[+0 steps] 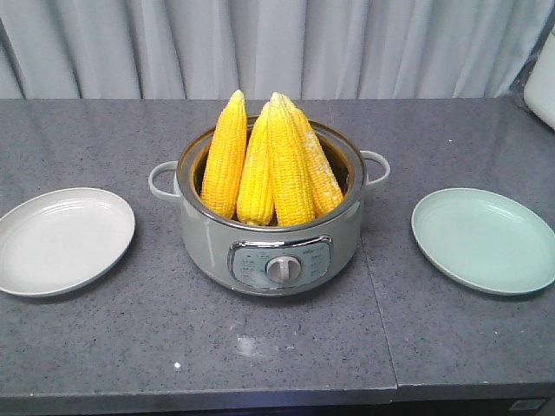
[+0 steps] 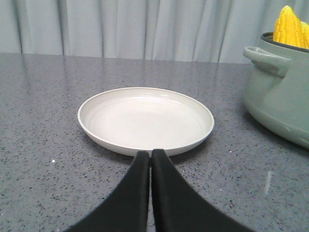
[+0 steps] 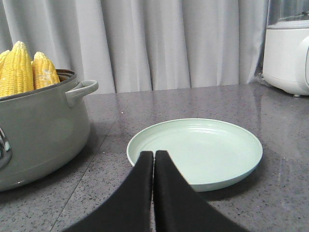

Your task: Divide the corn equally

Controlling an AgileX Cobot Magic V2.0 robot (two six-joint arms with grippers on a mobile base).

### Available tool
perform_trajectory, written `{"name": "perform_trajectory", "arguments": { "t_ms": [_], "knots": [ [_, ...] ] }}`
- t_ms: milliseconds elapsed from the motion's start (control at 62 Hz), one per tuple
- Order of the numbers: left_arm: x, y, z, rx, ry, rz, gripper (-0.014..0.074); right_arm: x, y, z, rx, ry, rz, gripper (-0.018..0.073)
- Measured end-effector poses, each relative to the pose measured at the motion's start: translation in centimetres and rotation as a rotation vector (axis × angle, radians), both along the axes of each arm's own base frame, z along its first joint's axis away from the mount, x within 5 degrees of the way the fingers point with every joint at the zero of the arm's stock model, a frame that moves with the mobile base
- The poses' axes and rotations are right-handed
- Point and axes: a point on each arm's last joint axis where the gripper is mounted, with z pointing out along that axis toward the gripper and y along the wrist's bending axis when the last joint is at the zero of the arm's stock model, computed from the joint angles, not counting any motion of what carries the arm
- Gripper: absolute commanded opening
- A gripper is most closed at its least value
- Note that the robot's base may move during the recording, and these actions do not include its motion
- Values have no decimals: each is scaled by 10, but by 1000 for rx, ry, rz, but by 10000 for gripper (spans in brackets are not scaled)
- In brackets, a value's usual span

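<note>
- Inside the cooker pot [image 1: 208, 238], I see the corn [image 1: 270, 165] standing upright, cobs touching.
- My left gripper [image 2: 150, 153] and right gripper [image 3: 153, 154] are both closed, empty.
- Lifting one cob may topple its leaning neighbours, I judge.

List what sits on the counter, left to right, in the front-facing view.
white plate → green pot with the corn standing upright inside it → pale green plate → white appliance, only its edge showing at the far right, further back.
</note>
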Motion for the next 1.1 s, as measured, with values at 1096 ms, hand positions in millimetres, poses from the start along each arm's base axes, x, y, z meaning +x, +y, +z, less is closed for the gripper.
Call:
{"name": "perform_trajectory", "arguments": {
  "t_ms": [1096],
  "knots": [
    [0, 0, 0, 0, 0, 0, -6, 0, 0, 0, 0, 0, 0, -5]
  ]
}}
